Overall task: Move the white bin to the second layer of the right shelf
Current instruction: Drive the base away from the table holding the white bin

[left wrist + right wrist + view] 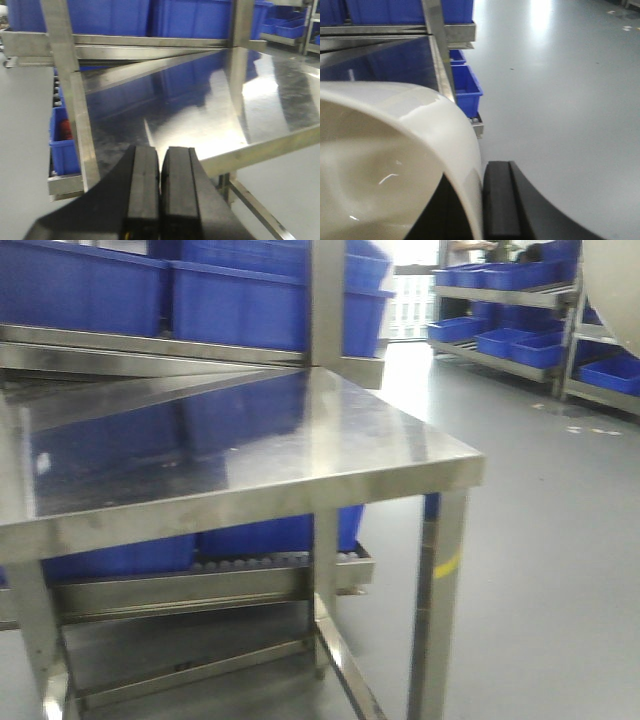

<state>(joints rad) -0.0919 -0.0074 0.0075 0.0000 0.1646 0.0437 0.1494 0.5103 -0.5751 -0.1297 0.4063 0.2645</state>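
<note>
Two of your three views are wrist views and one faces forward; all are soft with blur. Your right fingers (497, 200) pinch the wall of the white bin (395, 165). One black finger lies against the outside of the rim, while the other shows only as a dark shape on the inner side. The bin fills the lower left of the right wrist view and is cut off by the left and bottom edges. Its base is out of view, so you cannot tell what lies under it. In the front view it is only a pale curve in the upper right corner. Beyond the bin stand a steel post (440, 50) and the grey floor (560, 100). Your left fingers (142, 195) are pressed together with nothing between them, near the edge of the steel surface (210, 105). That surface mirrors the blue crates (200, 17) behind it. In the front view, a rack level with small rollers (270, 562) sits below the surface, partly hidden by its legs. More racks (500, 295) at far right hold blue crates.
</note>
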